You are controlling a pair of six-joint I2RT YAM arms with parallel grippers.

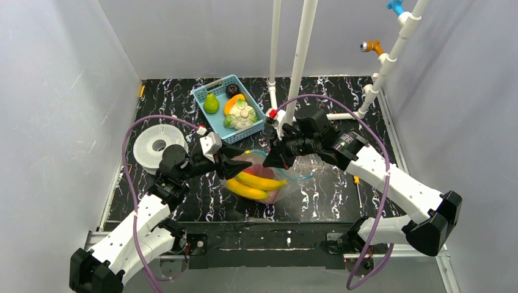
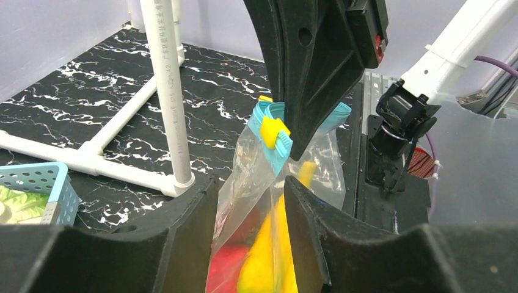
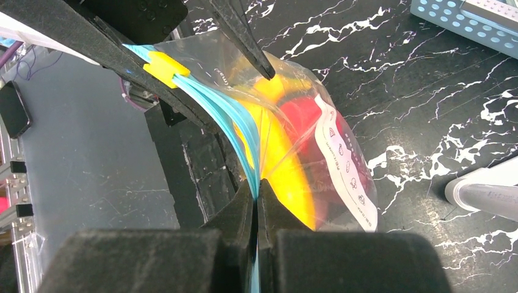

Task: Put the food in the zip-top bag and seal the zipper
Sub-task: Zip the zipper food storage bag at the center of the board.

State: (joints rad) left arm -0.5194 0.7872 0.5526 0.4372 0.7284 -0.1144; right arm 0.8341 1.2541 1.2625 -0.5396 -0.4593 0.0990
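The right gripper (image 3: 257,188) pinches the zipper (image 3: 218,108) of the zip-top bag (image 3: 333,137).

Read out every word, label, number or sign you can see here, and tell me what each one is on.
No text here reads as words.
On the zip-top bag, the white strip along its side: a column of small outlined symbols, too small to make out.
On the same bag, the faint print near its mouth: too blurred to read.
Nowhere else does any legible writing show.
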